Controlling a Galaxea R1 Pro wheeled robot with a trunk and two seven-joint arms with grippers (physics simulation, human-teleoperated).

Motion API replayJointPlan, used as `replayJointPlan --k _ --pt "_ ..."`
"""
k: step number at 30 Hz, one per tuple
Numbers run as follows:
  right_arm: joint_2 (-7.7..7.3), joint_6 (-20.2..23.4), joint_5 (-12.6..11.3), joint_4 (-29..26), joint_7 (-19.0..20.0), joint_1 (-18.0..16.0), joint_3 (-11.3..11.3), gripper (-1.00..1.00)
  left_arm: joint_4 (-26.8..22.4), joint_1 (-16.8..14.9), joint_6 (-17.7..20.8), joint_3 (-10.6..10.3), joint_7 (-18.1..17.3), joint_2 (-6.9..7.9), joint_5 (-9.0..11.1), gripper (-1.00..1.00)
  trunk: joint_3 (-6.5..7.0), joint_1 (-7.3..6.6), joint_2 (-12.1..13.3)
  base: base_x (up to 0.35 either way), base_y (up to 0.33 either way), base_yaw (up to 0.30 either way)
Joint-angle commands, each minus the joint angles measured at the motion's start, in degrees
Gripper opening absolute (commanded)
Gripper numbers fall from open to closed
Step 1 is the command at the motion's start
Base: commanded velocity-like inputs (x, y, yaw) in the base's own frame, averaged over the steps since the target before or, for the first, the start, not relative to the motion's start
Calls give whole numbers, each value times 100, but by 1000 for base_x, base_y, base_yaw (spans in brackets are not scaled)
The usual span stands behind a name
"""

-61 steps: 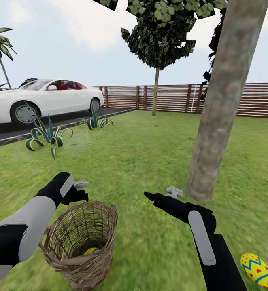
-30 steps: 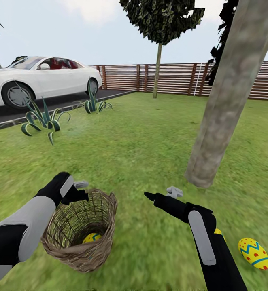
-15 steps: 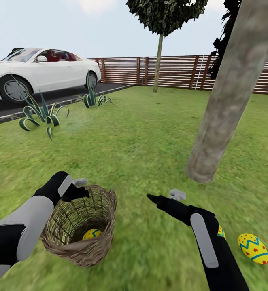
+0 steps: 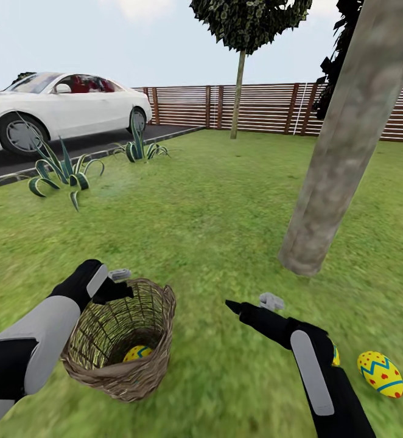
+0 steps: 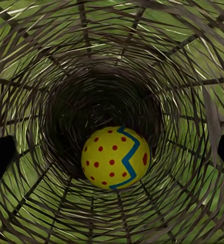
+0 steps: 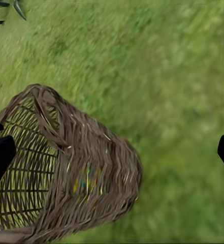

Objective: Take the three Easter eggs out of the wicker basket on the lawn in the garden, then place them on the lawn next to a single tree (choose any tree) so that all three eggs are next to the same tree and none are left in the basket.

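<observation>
Yellow egg (image 5: 116,158) lies inside wicker basket (image 4: 121,340), beneath left hand (image 4: 113,281).

— Where's the basket (image 4: 121,344)?
— Lower left of the frame, on the lawn (image 4: 207,201), one egg (image 4: 137,352) inside.
— And the tree (image 4: 341,146)?
— Right of centre, behind another egg (image 4: 380,373) at the lower right.
— The car (image 4: 55,109)?
— Upper left, behind the spiky plants (image 4: 61,173).
</observation>
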Motion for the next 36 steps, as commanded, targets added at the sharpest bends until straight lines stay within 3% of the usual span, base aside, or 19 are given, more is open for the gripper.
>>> replayJointPlan --k 1,5,14,22,28,36 --pt "-3 -5 -18 -13 -6 30 -16 100 -5 2 -11 -2 57 3 65 100 -5 -1 -2 0 0 0" --pt "-25 -101 -14 -35 -35 73 -41 100 2 12 -128 -9 63 9 64 100 -5 -1 -2 0 0 0" --pt "-23 320 -66 -41 -747 -615 -45 100 4 14 -149 -11 65 9 64 100 -5 -1 -2 0 0 0" --pt "-14 409 -64 -39 -855 -880 -34 100 4 14 -150 -11 64 11 64 100 -5 -1 -2 0 0 0" --pt "-7 420 -52 -28 -870 -944 -29 100 4 14 -151 -13 64 11 62 100 84 -12 3 0 0 0" --pt "9 423 -33 -10 -875 -977 -11 100 18 14 -146 -12 64 9 60 100 84 -12 3 0 0 0"
